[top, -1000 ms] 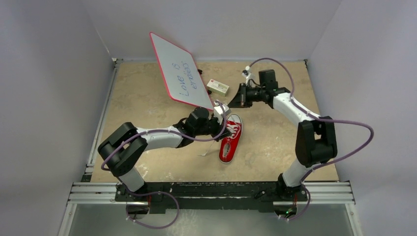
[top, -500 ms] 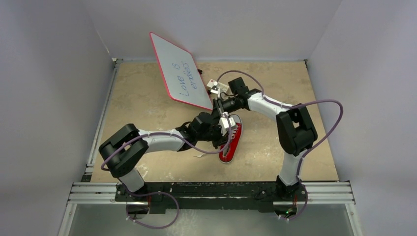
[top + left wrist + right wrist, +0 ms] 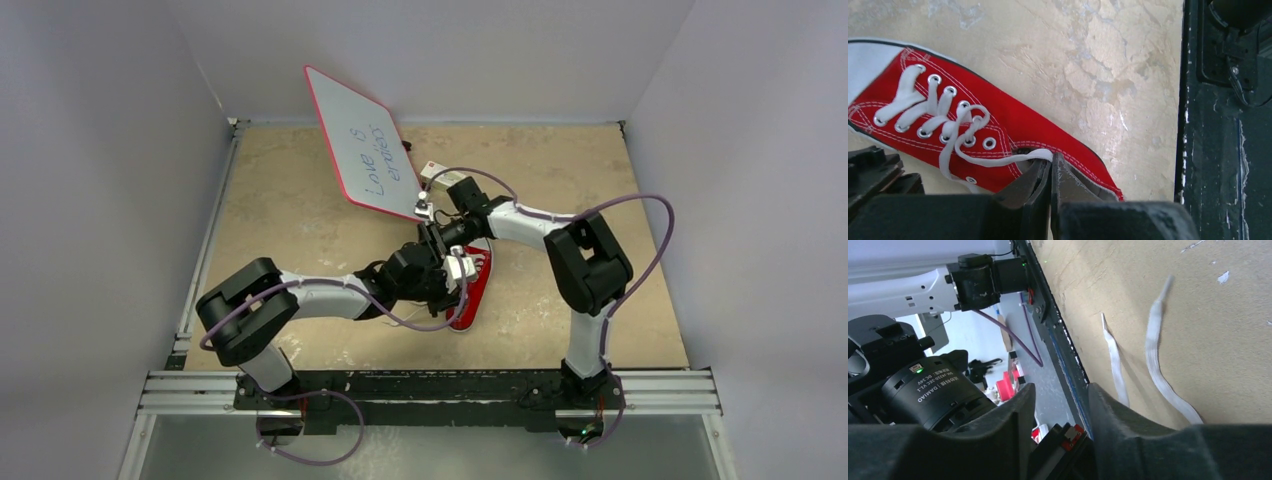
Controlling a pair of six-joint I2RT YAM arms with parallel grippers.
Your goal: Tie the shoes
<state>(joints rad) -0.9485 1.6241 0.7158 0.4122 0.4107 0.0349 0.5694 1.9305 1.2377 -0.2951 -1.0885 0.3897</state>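
Note:
The red sneaker (image 3: 478,288) lies on the tan table, its toe towards the back, partly covered by both grippers. In the left wrist view the sneaker (image 3: 1023,125) shows its white laces (image 3: 923,107) threaded through the eyelets. My left gripper (image 3: 1052,162) is shut on a loop of lace (image 3: 998,161) just above the shoe's opening. From above, the left gripper (image 3: 455,275) sits at the shoe's left side. My right gripper (image 3: 432,245) hovers right behind it, open, with nothing between its fingers (image 3: 1113,410). Two loose lace ends (image 3: 1160,365) lie flat on the table.
A red-rimmed whiteboard (image 3: 358,145) with writing leans at the back, left of centre. A small white box (image 3: 440,172) lies beside it, just behind the right arm's wrist. The black front rail (image 3: 1223,150) runs along the table's near edge.
The right arm has swung from the back right in over the shoe, close to the left gripper, and its jaws have come apart. The left gripper, still shut, shifted slightly towards the near edge.

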